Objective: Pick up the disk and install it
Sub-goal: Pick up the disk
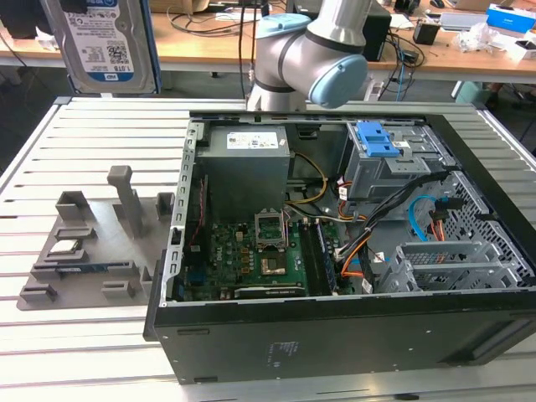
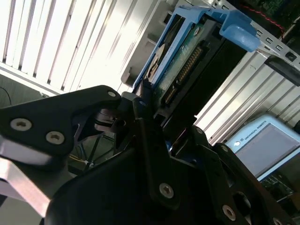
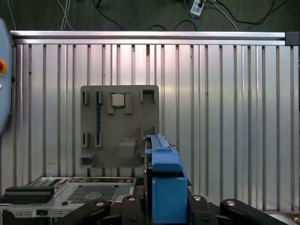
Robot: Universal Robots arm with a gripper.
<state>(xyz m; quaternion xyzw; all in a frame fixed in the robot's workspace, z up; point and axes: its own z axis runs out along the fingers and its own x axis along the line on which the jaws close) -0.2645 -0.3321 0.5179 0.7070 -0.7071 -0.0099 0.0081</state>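
Shows the disk (image 1: 105, 42) held well above the counter (image 1: 75, 335), to the exterior view's left of the open computer case (image 1: 335, 343), clamped by its blue frame (image 3: 164, 178) in the closed jaws of the gripper (image 2: 140, 105); probably dense, rigid and shock-sensitive, so best gripped on the frame, off the bare circuit board (image 2: 180, 70).

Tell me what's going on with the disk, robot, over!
End effector shut on the disk. Disk up in the air, outside the computer case. Loose cables lie across the case beside the drive cage.
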